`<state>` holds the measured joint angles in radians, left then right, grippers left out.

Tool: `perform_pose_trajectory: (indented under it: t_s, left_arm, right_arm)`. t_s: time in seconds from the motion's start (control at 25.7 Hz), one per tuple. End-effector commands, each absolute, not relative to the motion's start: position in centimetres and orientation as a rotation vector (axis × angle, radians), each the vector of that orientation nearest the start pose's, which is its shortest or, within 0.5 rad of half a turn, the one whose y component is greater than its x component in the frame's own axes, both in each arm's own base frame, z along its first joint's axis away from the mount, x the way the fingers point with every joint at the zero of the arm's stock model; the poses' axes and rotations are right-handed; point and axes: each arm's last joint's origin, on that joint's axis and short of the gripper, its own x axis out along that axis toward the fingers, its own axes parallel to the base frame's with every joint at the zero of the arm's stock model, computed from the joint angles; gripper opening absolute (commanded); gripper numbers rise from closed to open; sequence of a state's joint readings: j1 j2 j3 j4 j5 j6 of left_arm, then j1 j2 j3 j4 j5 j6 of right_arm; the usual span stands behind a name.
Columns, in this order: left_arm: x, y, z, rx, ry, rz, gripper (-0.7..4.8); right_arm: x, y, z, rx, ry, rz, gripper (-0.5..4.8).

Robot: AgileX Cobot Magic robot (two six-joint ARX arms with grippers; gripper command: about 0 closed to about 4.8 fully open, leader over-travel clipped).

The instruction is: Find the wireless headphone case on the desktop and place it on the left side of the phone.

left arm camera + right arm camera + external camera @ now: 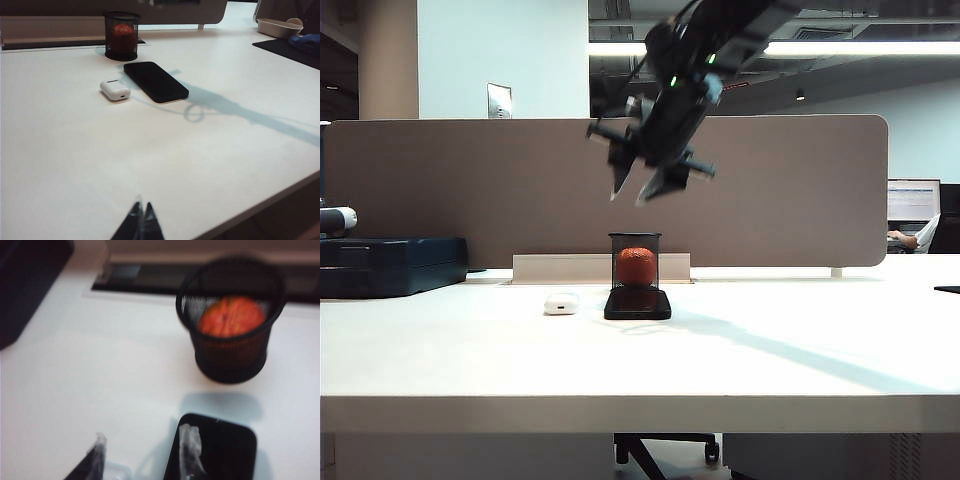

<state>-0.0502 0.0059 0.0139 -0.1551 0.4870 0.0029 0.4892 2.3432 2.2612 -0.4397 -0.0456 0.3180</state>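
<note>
We see the wireless headphone case [561,303] lying on the bench [720,350] just left of the phone [638,303], apart from it (mesh cup [635,261] behind the phone). Our right hand [640,190] hangs above the phone, fingers spread, grasping nothing. Our left hand [141,222] sits clenched, well before the phone.

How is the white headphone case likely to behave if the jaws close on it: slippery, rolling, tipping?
The wireless headphone case looks glossy with rounded corners, so it may slip in a pinch. It lies flat on the desktop, so tipping or rolling seems unlikely. It is small, probably light, and a nudge could slide it toward the phone beside it.
</note>
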Motion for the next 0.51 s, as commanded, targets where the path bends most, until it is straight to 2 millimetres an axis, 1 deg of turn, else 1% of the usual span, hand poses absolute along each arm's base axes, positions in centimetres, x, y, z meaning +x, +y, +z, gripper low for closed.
perform_pose_trajectory:
  t_s: [0.04,0.08,0.12,0.16,0.19,0.23,0.27,0.31,0.35,0.39,0.43,0.51]
  left_arm:
    - [9.2,-1.8,15.4,-0.033,0.146,-0.539,-0.05]
    - [9.2,-1.8,15.4,-0.033,0.146,-0.539,-0.05]
    - [9.2,-1.8,15.4,-0.033,0.146,-0.539,-0.05]
    - [9.2,-1.8,15.4,-0.033,0.146,-0.539,-0.05]
    - [9.2,-1.8,15.4,-0.033,0.146,-0.539,-0.05]
    - [9.2,-1.8,15.4,-0.033,0.146,-0.539,-0.05]
    - [9.2,-1.8,15.4,-0.033,0.146,-0.539,-0.05]
    - [9.2,-1.8,15.4,-0.032,0.145,-0.539,-0.05]
    - [9.2,-1.8,15.4,-0.032,0.145,-0.539,-0.05]
    - [9.2,-1.8,15.4,-0.032,0.145,-0.539,-0.05]
    - [9.2,-1.8,15.4,-0.032,0.145,-0.539,-0.05]
    - [9.2,-1.8,15.4,-0.033,0.145,-0.539,-0.05]
  right_arm:
    - [46.7,23.9,31.6,0.146,0.519,0.442,1.26]
    - [46.5,23.3,32.5,0.140,0.504,0.437,1.07]
    - [46.3,22.9,33.2,0.129,0.492,0.437,1.06]
    - [45.8,21.8,34.8,0.110,0.470,0.427,1.06]
    - [45.5,21.2,35.6,0.106,0.461,0.418,1.05]
    - [44.9,20.1,37.1,0.091,0.443,0.400,1.02]
    - [44.4,19.1,38.3,0.082,0.430,0.390,0.61]
    - [44.0,18.5,39.1,0.063,0.419,0.386,0.12]
    - [43.6,17.7,39.9,0.044,0.407,0.377,-0.08]
    - [43.3,17.1,40.5,0.032,0.397,0.366,-0.08]
    - [42.6,16.0,41.7,0.026,0.384,0.350,-0.08]
    - [41.9,14.6,42.9,0.032,0.374,0.328,-0.08]
